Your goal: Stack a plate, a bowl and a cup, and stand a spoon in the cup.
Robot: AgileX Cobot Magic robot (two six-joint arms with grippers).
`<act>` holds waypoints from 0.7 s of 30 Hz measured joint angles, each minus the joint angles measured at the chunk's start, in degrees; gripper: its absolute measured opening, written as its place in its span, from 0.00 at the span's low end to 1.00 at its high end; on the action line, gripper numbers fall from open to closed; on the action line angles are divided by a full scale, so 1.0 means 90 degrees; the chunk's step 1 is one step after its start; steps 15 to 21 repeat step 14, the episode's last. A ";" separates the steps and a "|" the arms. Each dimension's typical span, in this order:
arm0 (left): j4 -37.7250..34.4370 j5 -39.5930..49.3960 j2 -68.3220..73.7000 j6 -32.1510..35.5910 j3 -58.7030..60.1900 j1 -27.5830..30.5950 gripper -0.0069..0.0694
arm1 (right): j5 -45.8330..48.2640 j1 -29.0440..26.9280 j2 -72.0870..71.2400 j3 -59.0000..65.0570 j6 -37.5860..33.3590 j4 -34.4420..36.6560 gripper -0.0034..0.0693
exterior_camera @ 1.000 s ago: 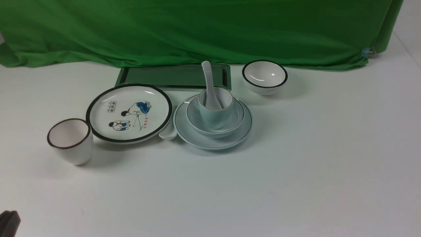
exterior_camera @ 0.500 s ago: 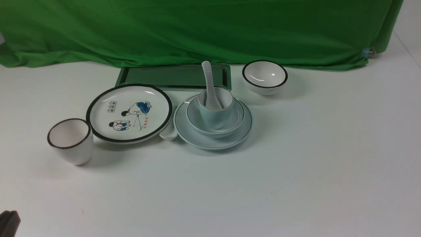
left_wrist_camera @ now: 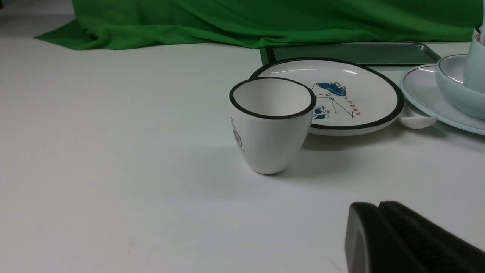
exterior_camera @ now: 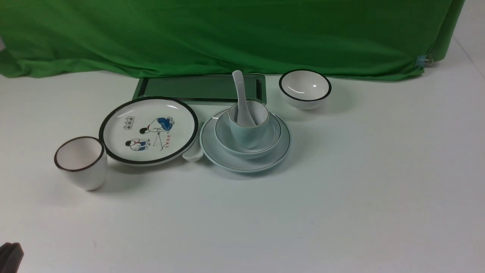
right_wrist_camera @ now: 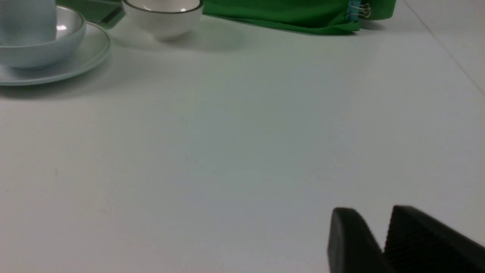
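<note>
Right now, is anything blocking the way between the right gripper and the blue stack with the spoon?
Nothing visible. In the right wrist view only bare table lies between the right gripper and the plate. The white bowl sits beside the stack.

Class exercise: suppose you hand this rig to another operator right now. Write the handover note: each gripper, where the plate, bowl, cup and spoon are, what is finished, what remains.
Left gripper: jaws shut, empty, low over the table near the white cup.
Right gripper: jaws slightly apart, empty, over bare table away from the dishes.
The plate sits on the table, the bowl on it, the cup in the bowl, the spoon standing in the cup with its handle up.
Done: the whole stack and the spoon.
Left: nothing on the stack, as far as visible; perhaps just park the arms.
</note>
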 joint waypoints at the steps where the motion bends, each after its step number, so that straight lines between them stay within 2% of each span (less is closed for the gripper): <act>1: 0.0000 0.0000 0.0000 0.0000 0.0000 0.0000 0.05 | 0.0000 0.0000 0.0000 0.0000 0.0000 0.0000 0.31; 21: 0.0000 0.0000 0.0000 -0.0011 0.0000 0.0000 0.05 | 0.0000 0.0000 0.0000 0.0000 0.0000 0.0000 0.35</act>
